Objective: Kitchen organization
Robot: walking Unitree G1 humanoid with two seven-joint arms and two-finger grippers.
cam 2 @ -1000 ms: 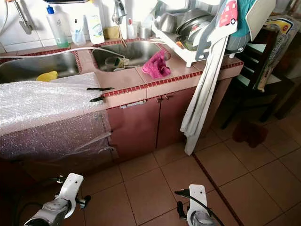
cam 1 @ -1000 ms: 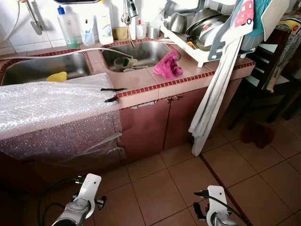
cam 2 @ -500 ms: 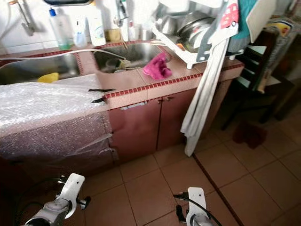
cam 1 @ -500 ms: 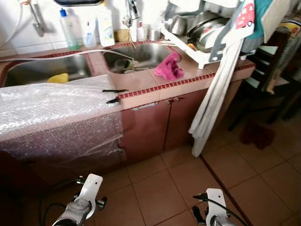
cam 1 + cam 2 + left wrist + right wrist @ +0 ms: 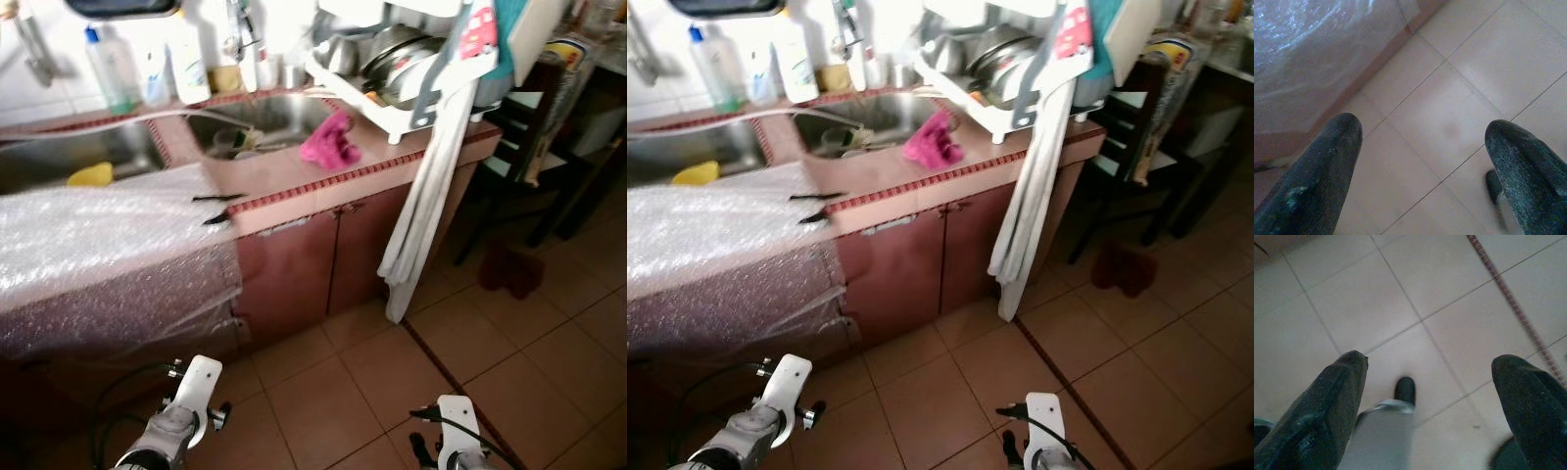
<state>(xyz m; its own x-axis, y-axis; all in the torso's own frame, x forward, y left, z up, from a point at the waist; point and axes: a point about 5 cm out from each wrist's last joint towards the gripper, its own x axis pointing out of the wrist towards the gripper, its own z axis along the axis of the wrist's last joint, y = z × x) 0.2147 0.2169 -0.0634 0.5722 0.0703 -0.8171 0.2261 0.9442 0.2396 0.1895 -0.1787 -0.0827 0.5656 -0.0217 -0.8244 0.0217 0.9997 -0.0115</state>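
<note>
The red-tiled kitchen counter (image 5: pixel 294 181) with two steel sinks stands in front of the robot, and it serves here as the landmark. On the counter, just in front of the right-hand steel sink (image 5: pixel 265 113), lies a crumpled bright pink cloth (image 5: pixel 328 142); it is soft and bunched up, with one corner standing up. In the left-hand steel sink (image 5: pixel 69 162) lies a small yellow sponge-like thing (image 5: pixel 90 174). A large sheet of clear bubble wrap (image 5: pixel 108 255) covers the left part of the counter and hangs down over its front. Behind the sinks, at the wall, stand several plastic bottles (image 5: pixel 147 69). At the right end of the counter a white dish rack (image 5: pixel 392 83) holds metal pots, and a long pale towel (image 5: pixel 421 215) hangs from it down the cabinet side.

Both arms hang low over the brown floor tiles (image 5: pixel 392 372), well apart from the counter. The left gripper (image 5: pixel 1420 142) has its fingers spread apart and holds nothing. The right gripper (image 5: pixel 1427 372) is also spread wide and empty.
</note>
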